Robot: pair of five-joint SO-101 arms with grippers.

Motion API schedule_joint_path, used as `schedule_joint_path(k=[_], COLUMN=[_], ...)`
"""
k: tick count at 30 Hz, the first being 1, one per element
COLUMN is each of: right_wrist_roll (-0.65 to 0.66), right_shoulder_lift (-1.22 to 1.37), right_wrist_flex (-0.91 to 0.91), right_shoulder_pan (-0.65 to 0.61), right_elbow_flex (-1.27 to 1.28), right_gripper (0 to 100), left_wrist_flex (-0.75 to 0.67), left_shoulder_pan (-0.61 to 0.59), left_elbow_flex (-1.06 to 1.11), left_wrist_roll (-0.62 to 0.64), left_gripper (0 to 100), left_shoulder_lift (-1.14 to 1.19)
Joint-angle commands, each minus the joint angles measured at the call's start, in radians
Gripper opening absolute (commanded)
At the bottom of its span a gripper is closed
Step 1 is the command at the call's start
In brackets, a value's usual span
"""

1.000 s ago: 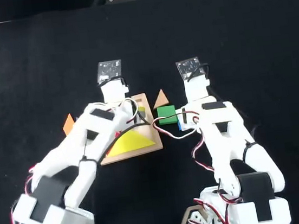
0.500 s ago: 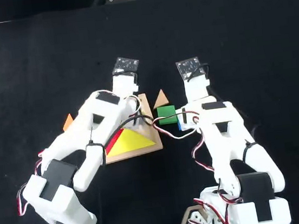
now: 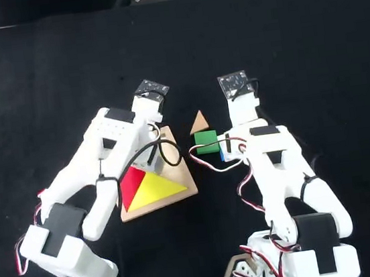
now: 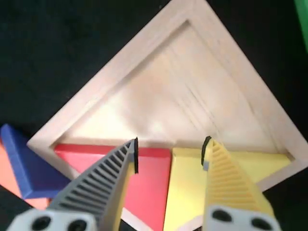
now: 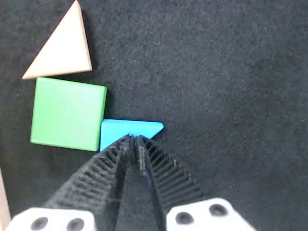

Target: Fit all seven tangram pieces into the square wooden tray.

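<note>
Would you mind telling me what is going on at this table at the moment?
Two robot arms are fitting tangram pieces into a wooden tray. The left hand hangs open above the tray, which holds a red triangle and a yellow triangle side by side; the rest is bare wood. A dark blue piece lies just outside it. The right hand is shut, its tips over a light blue triangle that sits against a green square, with a tan triangle beside that.
</note>
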Motion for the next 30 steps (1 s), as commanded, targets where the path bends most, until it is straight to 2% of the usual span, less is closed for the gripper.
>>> schedule_joint_path(k=[1, 7, 11, 18, 22, 28, 30], right_wrist_roll=[0.009, 0.009, 0.011, 0.009, 0.009, 0.008, 0.006], right_shoulder_lift=[0.015, 0.015, 0.015, 0.015, 0.015, 0.01, 0.008], right_wrist_flex=[0.0, 0.0, 0.0, 0.0, 0.003, 0.008, 0.009], right_shoulder_pan=[-0.021, -0.021, -0.021, -0.018, -0.02, -0.017, -0.017], right_elbow_flex=[-0.058, -0.058, -0.058, -0.059, -0.062, -0.059, -0.059], right_gripper=[1.2, 1.2, 1.3, 1.5, 1.5, 1.5, 1.5], left_wrist_flex=[-0.029, -0.009, 0.051, 0.184, 0.247, 0.238, 0.181], left_shoulder_pan=[0.019, 0.13, 0.084, -0.214, -0.433, -0.723, -0.8], left_elbow_flex=[-0.007, 0.005, -0.01, -0.079, -0.047, 0.262, 0.403], left_wrist_roll=[-0.017, -0.175, -0.203, -0.198, -0.1, -0.049, -0.051], left_gripper=[23, 23, 23, 23, 23, 23, 23], left_shoulder_lift=[-0.049, -0.058, -0.071, -0.334, -0.559, -0.855, -0.939])
